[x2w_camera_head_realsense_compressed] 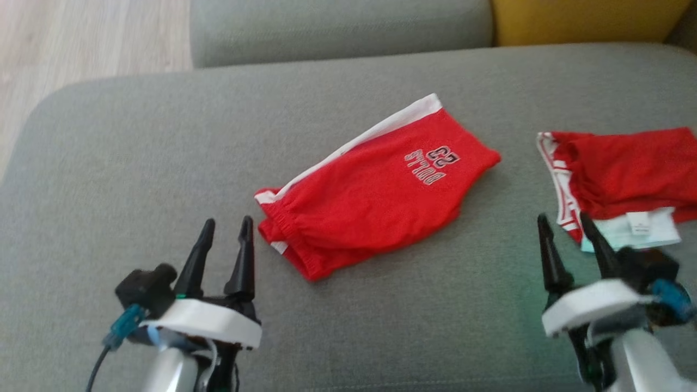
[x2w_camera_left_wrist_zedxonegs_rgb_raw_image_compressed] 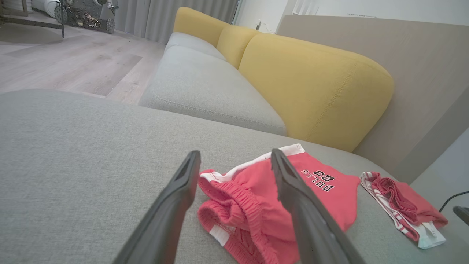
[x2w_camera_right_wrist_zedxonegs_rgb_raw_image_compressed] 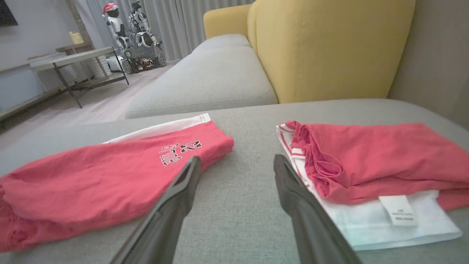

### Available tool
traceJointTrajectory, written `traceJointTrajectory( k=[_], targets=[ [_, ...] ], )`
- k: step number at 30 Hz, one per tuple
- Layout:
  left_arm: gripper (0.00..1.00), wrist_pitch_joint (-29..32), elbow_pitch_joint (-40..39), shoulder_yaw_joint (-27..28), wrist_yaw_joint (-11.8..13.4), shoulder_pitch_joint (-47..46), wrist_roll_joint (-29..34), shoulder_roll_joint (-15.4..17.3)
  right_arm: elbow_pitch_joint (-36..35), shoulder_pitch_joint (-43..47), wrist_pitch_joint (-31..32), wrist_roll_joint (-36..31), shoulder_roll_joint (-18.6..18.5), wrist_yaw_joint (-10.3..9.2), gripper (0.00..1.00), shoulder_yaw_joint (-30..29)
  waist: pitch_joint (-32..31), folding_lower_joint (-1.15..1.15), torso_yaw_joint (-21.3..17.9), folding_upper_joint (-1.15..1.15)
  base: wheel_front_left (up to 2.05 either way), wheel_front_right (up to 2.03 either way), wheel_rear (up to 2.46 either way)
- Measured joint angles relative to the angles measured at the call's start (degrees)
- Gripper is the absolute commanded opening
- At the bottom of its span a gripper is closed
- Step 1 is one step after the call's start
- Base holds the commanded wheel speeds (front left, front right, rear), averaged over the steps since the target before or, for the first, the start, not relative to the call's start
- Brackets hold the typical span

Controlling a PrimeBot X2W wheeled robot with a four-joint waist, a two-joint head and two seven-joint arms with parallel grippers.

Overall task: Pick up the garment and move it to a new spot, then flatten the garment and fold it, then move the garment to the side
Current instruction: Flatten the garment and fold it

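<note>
Inspection: the red shorts (x2w_camera_head_realsense_compressed: 375,190) are lying mid-seat on the grey sofa (x2w_camera_head_realsense_compressed: 136,152), doubled leg over leg, with the waistband rumpled. A folded red garment (x2w_camera_head_realsense_compressed: 621,174) is sitting to the right. I am judging that this fits 2 stages: shorts awaiting flattening, or a fold awaiting its shift aside. The left claw (x2w_camera_head_realsense_compressed: 227,222) and right claw (x2w_camera_head_realsense_compressed: 563,218) are standing fully spread, gripping nothing.

Soft matt cloth shorts (x2w_camera_head_realsense_compressed: 375,185) on coarse woven cushion (x2w_camera_head_realsense_compressed: 136,163).
</note>
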Motion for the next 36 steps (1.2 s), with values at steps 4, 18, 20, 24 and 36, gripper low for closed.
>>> traceJointTrajectory(
  k=[4,18,20,24,36],
  targets=[
    [1.0,0.0,0.2,-1.6,0.0,-1.4,-0.2,-0.2,1.8,-4.6,4.3,7.6,1.2,0.0,1.0,-1.2,2.2,0.0,1.9,0.0,0.0,0.0,0.0],
    [1.0,0.0,-1.2,-6.7,0.2,-5.7,-1.5,-0.2,19.2,-20.2,16.3,22.6,2.2,0.0,1.0,-11.7,8.1,0.0,10.7,0.0,0.0,0.0,0.0],
    [1.0,0.0,-1.8,-7.0,0.2,-5.7,-1.5,-0.2,21.3,-21.7,16.9,23.1,2.2,0.0,1.0,-12.2,8.6,0.0,11.7,0.0,0.0,0.0,0.0],
    [1.0,0.0,-2.4,-7.6,0.2,-5.7,-1.6,-0.2,25.6,-24.1,17.9,22.1,2.3,0.0,1.0,-13.8,9.7,0.0,13.1,0.0,0.0,0.0,0.0],
    [1.0,0.0,-3.3,-8.5,0.4,-7.4,-2.3,-0.2,36.3,-34.4,19.7,16.4,1.4,0.0,0.52,-17.0,11.3,0.0,14.7,0.0,0.0,0.0,0.0]
  ],
)
